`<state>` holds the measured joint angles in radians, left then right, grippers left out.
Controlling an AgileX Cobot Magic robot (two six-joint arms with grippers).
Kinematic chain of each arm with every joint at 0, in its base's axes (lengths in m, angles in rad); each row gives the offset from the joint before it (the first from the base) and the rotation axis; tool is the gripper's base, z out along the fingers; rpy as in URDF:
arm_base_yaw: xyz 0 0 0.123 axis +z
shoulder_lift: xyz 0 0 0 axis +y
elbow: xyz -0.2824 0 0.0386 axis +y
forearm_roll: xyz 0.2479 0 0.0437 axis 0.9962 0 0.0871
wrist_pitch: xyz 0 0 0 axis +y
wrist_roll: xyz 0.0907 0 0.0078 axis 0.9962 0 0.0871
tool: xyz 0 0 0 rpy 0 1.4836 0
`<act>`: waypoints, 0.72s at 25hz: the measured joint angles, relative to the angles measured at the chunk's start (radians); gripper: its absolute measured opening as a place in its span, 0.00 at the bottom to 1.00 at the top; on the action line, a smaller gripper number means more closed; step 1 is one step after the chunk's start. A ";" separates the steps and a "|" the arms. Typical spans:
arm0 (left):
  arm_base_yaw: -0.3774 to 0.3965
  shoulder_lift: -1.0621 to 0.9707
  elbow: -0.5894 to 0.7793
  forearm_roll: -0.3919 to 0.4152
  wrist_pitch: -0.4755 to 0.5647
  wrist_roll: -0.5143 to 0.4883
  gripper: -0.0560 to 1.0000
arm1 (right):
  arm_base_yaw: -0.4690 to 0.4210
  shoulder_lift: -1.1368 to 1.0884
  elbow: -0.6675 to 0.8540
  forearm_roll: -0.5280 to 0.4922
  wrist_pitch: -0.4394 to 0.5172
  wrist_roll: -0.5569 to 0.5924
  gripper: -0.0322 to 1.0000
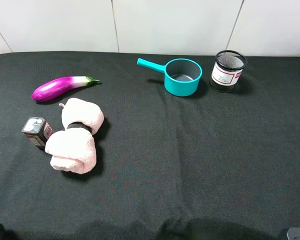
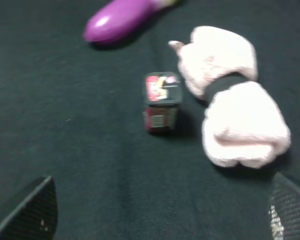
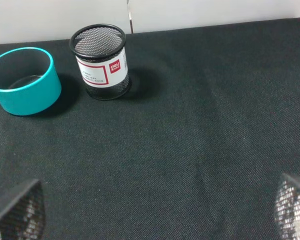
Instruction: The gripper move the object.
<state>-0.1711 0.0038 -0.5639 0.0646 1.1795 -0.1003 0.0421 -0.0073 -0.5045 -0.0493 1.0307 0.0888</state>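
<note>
From my seat, sweeping the high view from its left side: the purple eggplant [image 1: 62, 87] lies at the far left of the black desk [image 1: 190, 165], and nearer me a small dark box [image 1: 36, 132] stands just beside the pink towel [image 1: 76, 136]. The towel is bow-shaped, pinched at its middle by a black band [image 1: 78, 126], and rests flat on the cloth with nothing gripping it. Further right sit the teal pot [image 1: 181, 76] and, beyond it, the mesh cup [image 1: 229, 71].

My left pincer [image 2: 160, 220] stands with its tips wide apart and holds nothing; it looks down on the box and the towel from a short way off. The right pincer [image 3: 155, 215] is likewise spread and empty, facing the pot and cup.

I judge this is the approach step: no grasp yet. Next I would bring the left pincer over the banded waist, clear of the box, lower, and close there.
</note>
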 joint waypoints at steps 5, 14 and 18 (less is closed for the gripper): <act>0.139 -0.008 0.033 -0.065 -0.006 0.067 0.83 | 0.000 0.000 0.000 0.000 0.000 0.000 0.70; 0.202 -0.008 0.039 -0.119 -0.039 0.164 0.83 | 0.000 0.000 0.000 0.000 0.000 0.000 0.70; 0.202 -0.008 0.069 -0.123 -0.101 0.199 0.83 | 0.000 0.000 0.000 0.000 0.000 0.000 0.70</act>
<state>0.0304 -0.0044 -0.4948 -0.0579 1.0789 0.0990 0.0421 -0.0073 -0.5045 -0.0493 1.0307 0.0888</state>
